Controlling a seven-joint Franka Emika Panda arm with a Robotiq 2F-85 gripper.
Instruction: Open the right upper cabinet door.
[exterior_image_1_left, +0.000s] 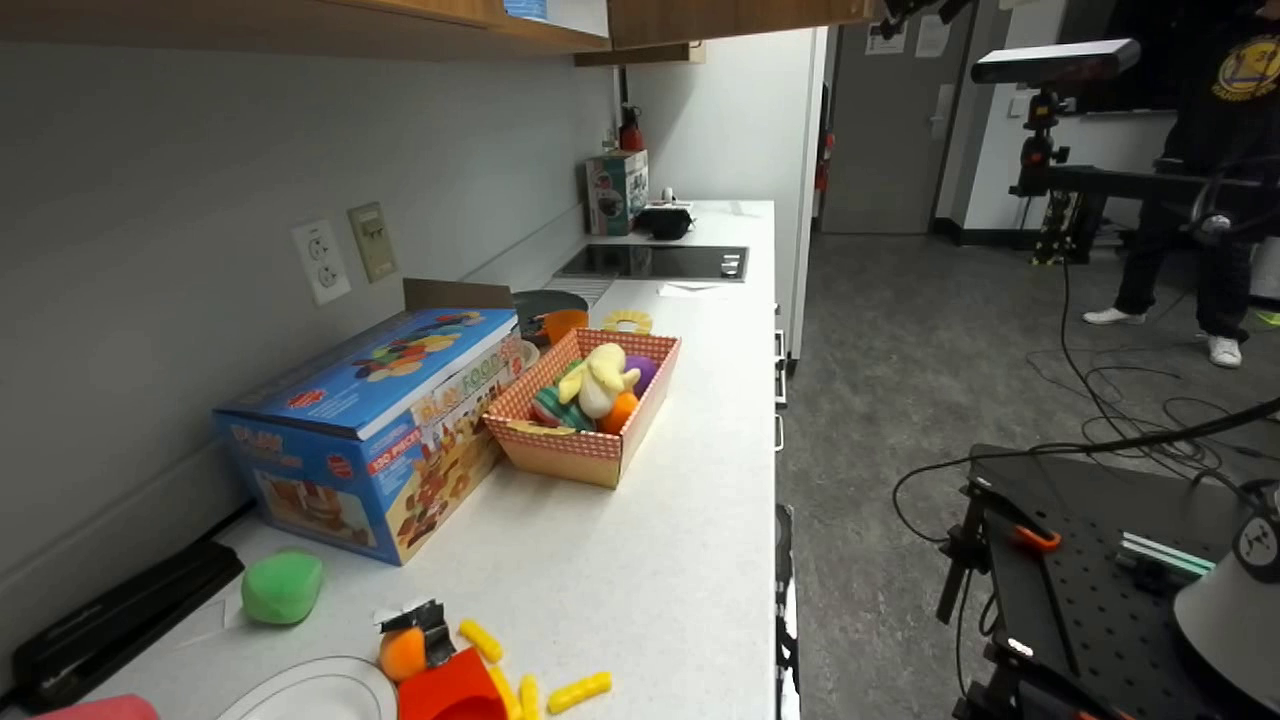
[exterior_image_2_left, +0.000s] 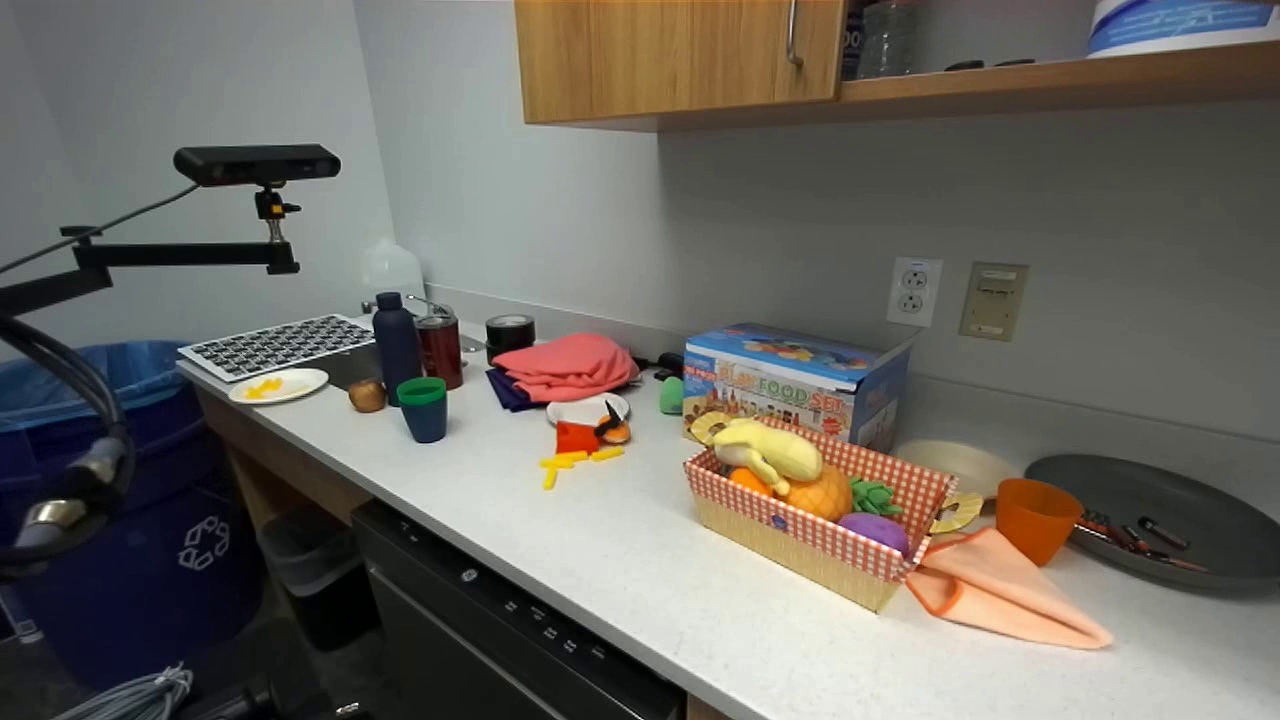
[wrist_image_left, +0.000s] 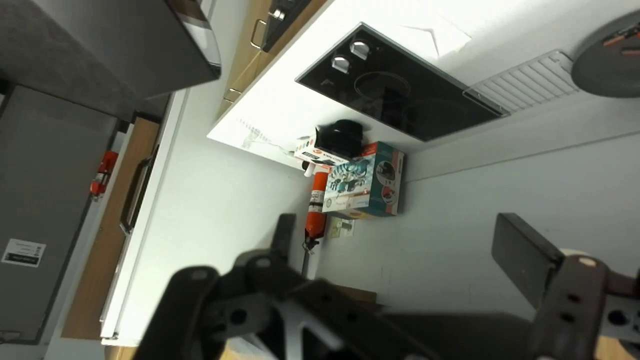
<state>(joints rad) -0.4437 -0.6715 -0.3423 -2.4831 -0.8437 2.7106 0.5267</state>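
we judge the job all but finished. in an exterior view the right upper cabinet door (exterior_image_1_left: 740, 20), a flat wooden panel, juts out from the front of the cabinet (exterior_image_1_left: 250, 20) instead of lying flush. the frame cuts it off, so we cannot tell whether it stands at its full swing. the left door (exterior_image_2_left: 690, 55), with its metal handle (exterior_image_2_left: 793, 35), is closed, and beside it the bottom shelf (exterior_image_2_left: 1050, 90) lies exposed. what is left, in our judgement, is perhaps a little more swing and then backing away. our pincer (wrist_image_left: 400, 245) is spread, nothing between its fingers; whether any of it touches the door we cannot tell.

as for containers, the bared cabinet space holds a clear jar (exterior_image_2_left: 888, 40) and a white-and-blue tub (exterior_image_2_left: 1180, 28), contents unreadable. on the bench (exterior_image_2_left: 600, 540), the gingham-trimmed basket (exterior_image_2_left: 790, 552) carries a toy banana (exterior_image_2_left: 770, 450), an orange (exterior_image_2_left: 748, 480), what looks like a pineapple (exterior_image_2_left: 820, 495) and something purple (exterior_image_2_left: 872, 530). the play food box (exterior_image_2_left: 780, 385) has a flap up, but we cannot see inside. the dark pan (exterior_image_2_left: 1180, 490) bears a few small slender things (exterior_image_2_left: 1125, 538). yellow sticks (exterior_image_2_left: 607, 453) lie beside the red carton (exterior_image_2_left: 577, 437).
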